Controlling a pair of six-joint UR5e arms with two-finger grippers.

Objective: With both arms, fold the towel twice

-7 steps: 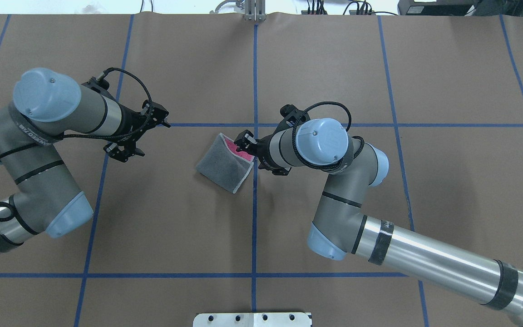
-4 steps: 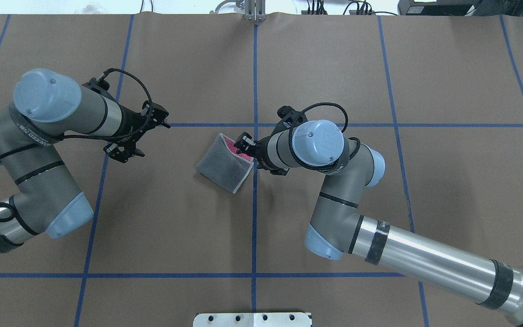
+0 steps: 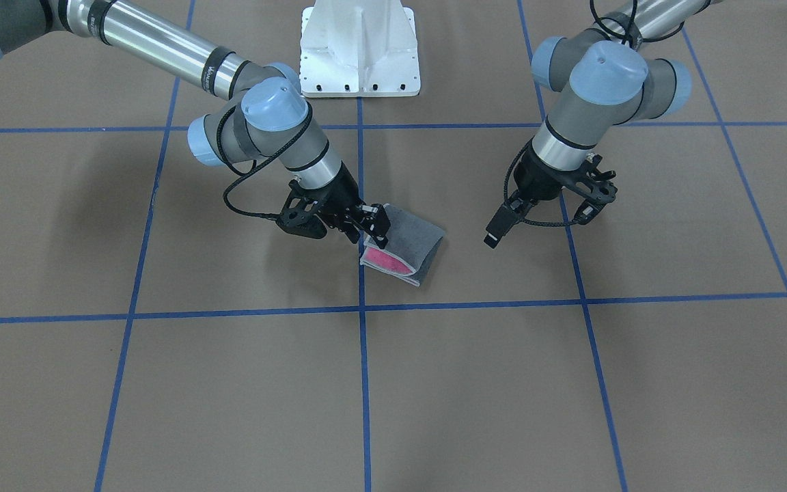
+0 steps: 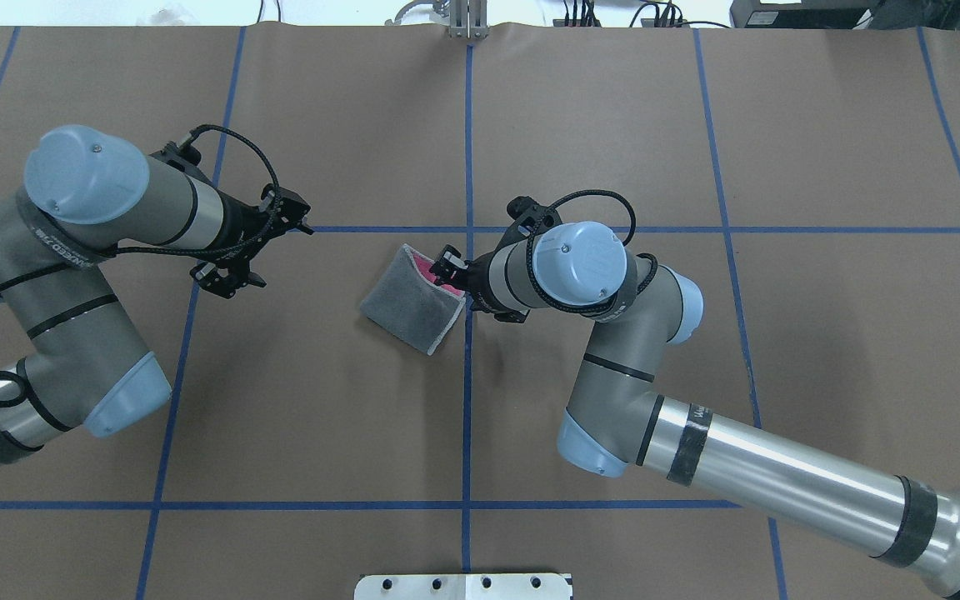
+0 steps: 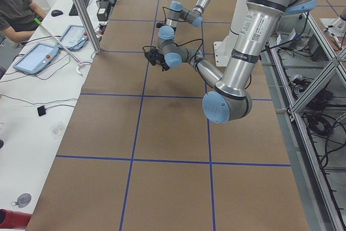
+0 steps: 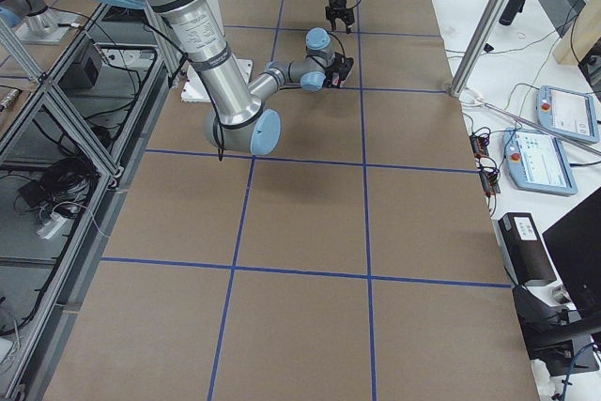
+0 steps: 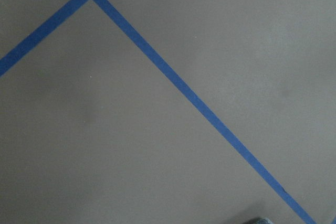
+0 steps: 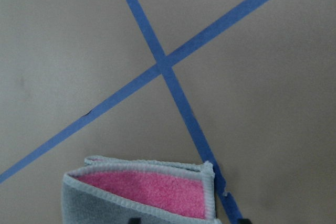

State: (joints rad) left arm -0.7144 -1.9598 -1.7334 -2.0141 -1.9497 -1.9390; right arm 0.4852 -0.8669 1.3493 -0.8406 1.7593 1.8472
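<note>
The towel (image 4: 407,306) lies folded near the table's middle, dark grey face out, with a strip of pink showing at its open far-right edge (image 3: 389,260). My right gripper (image 4: 449,267) is at that edge and is part open at the top layer's corner, which is slightly raised over the pink inside (image 8: 152,190). In the front view the right gripper (image 3: 374,231) sits at the towel's left side. My left gripper (image 4: 228,280) hangs over bare table well to the left of the towel and looks open and empty. It also shows in the front view (image 3: 493,236).
Brown paper with blue tape grid lines (image 4: 467,392) covers the table. The white pedestal base (image 3: 359,48) stands at the robot's side. Monitors, tablets and cables lie on a side bench (image 5: 43,58), where a person sits.
My right gripper has come down a little closer to the towel. The right arm's elbow has shifted slightly left. The left arm has not moved.
</note>
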